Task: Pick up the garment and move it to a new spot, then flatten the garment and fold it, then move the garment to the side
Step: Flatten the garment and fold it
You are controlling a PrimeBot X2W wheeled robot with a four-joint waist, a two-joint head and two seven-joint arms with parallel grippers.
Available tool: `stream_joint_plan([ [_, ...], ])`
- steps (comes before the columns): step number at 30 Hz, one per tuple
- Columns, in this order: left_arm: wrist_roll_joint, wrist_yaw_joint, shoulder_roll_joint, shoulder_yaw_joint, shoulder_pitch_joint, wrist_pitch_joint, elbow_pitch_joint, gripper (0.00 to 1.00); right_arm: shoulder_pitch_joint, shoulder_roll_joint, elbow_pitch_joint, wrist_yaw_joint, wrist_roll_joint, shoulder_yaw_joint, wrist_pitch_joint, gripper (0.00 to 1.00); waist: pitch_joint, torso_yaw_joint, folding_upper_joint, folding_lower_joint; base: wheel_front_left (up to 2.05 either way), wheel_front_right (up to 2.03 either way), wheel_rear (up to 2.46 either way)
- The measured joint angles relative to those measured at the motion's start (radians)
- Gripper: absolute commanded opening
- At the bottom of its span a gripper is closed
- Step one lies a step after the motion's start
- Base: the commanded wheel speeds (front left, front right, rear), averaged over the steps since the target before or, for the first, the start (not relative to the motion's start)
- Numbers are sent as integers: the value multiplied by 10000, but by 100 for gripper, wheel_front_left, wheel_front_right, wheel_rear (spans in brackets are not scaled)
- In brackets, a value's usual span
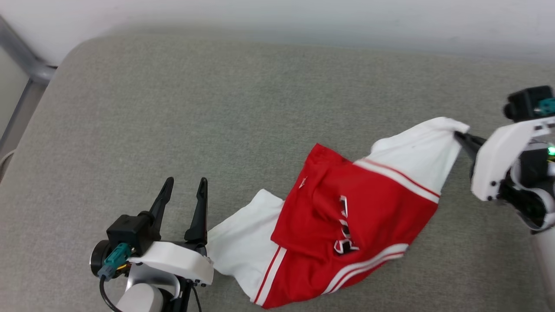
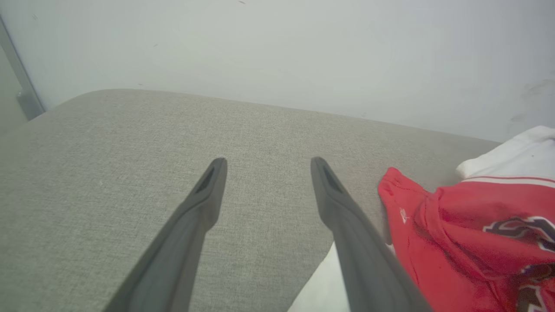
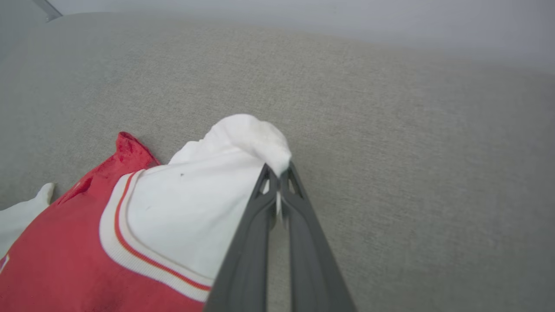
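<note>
- Note left claw (image 1: pixel 186 179) nearest the camera, over the near-left part of the surface (image 1: pixel 217 108): two dark fingers apart, pointing toward the far edge, nothing between them.
- Locate the garment (image 1: pixel 347 216) on the near-right part of the surface, bunched and creased, stretched diagonally from just beside left claw toward the right edge.
- Identify red body in the middle of the bundle, with black white-outlined numerals (image 1: pixel 344 229) partly folded into the creases and red-and-white striped trim (image 1: pixel 396 175) at the sleeve seams.
- Find one white sleeve (image 1: pixel 243 242) lying flat just beside the base of left claw; contact between the two not determinable.
- Find the other white sleeve (image 1: pixel 416 151) drawn out to a point toward the right edge.
- Note right claw (image 3: pixel 279 173) near the right edge: fingers together, clamped on the tip of that sleeve, with a puff of white fabric bulging past the fingertips.
- Observe grey woven covering across the surface, a rounded far-left corner, a pale wall (image 1: pixel 303 13) along the far edge, and a grey metal frame (image 1: pixel 26 60) beyond the far-left corner.
</note>
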Motion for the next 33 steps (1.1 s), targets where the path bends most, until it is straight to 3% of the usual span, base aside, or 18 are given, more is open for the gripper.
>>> stream_joint_plan([
  [6, -104, 128, 146, 102, 316, 105, 10, 100, 1584, 128, -999, 0, -627, -2194, 163, 0, -394, -506, 0, 0, 0, 0, 0],
  [12, -259, 236, 288, 180, 666, 286, 12, 100, 3768, 1218, -1831, 0, -1101, -4194, 380, 0, -651, -941, 0, -1, 0, 0, 0],
  [17, -362, 305, 385, 209, 864, 401, 71, 100, 5414, 2303, -1977, 0, -1289, -5185, 412, 0, -864, -1040, 0, -1, 0, 0, 0],
  [22, -474, 336, 443, 224, 1079, 493, 169, 100, 6405, 2777, -1599, 0, -1241, -5451, 13, 0, -1103, -992, 0, -1, 0, 0, 0],
  [23, -510, 349, 460, 234, 1120, 522, 182, 100, 6474, 2801, -1507, 0, -1220, -5428, -127, 11, -1157, -988, 0, -1, 0, 0, 0],
  [24, -522, 362, 468, 234, 1163, 545, 188, 100, 6509, 2819, -1438, 0, -1231, -5398, -360, 36, -1209, -988, 0, -1, 0, 0, 0],
  [25, -529, 370, 477, 234, 1214, 550, 198, 100, 6539, 2840, -1371, 0, -1290, -5367, -663, 95, -1264, -989, 0, -1, 0, 0, 0],
  [26, -541, 397, 483, 232, 1267, 564, 201, 100, 6535, 2872, -1294, 0, -1289, -5352, -999, 100, -1323, -995, 0, -2, 0, 0, 0],
  [33, -608, 435, 604, 176, 1536, 769, 184, 100, 6318, 2903, -1248, 0, -1630, -5012, -3344, 100, -1762, -1038, 0, -1, 0, 0, 0],
])
